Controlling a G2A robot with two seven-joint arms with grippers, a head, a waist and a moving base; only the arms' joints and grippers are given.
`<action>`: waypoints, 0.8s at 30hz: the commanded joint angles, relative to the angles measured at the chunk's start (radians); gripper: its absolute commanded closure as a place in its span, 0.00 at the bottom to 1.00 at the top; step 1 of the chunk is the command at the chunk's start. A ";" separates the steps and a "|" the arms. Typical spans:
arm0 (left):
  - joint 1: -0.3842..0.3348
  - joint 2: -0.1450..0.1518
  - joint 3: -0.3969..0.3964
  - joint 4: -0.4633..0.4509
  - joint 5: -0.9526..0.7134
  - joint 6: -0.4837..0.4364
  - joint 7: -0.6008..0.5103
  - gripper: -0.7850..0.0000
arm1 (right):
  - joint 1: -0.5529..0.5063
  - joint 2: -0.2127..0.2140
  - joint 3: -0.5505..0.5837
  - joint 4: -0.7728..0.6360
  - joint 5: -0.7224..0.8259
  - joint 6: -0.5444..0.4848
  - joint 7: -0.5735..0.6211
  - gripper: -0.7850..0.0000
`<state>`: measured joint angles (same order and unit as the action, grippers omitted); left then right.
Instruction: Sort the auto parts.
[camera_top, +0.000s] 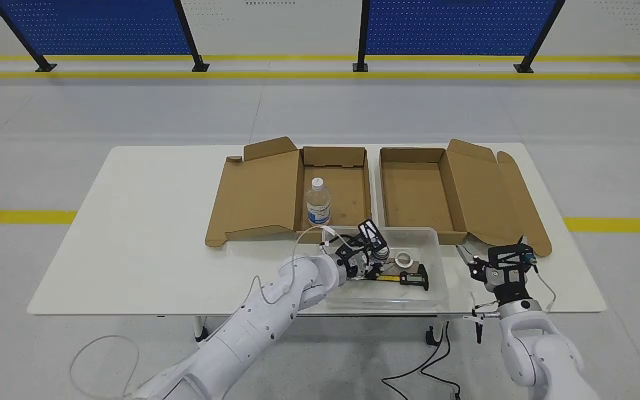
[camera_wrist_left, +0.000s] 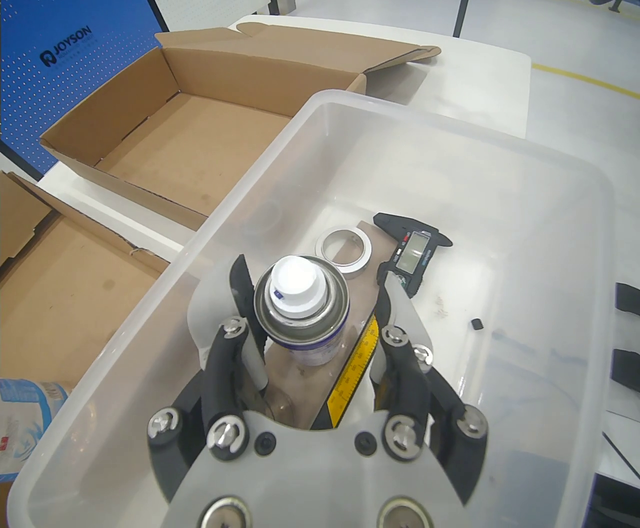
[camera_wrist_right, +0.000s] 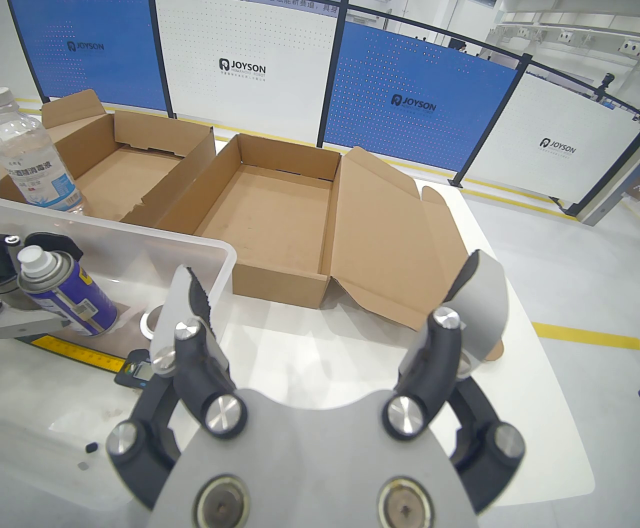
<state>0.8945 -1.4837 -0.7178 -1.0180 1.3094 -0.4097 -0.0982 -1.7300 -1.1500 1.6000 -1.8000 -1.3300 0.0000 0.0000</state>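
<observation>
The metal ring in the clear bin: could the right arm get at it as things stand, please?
Probably: the bin is open-topped and the open right gripper sits beside it, though the left gripper and spray can crowd the metal ring.

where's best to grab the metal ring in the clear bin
Probably its wall, from straight above: one finger in the hole, one outside. The metal ring lies flat in the clear bin beside the spray can, too low for a side pinch.
</observation>
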 joint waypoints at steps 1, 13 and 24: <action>-0.002 -0.002 0.000 0.004 0.000 -0.001 0.001 0.56 | 0.000 0.000 0.000 0.000 0.000 0.000 0.000 0.00; -0.003 0.002 -0.031 -0.040 0.004 -0.029 0.035 1.00 | 0.000 0.000 0.000 0.000 0.000 0.000 0.000 0.00; 0.146 0.079 -0.222 -0.365 -0.031 -0.167 -0.074 1.00 | 0.000 0.000 0.000 0.000 0.000 0.000 0.000 0.00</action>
<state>1.0106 -1.4159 -0.9113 -1.3329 1.2812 -0.5579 -0.1492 -1.7300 -1.1500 1.6000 -1.8000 -1.3300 0.0000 0.0000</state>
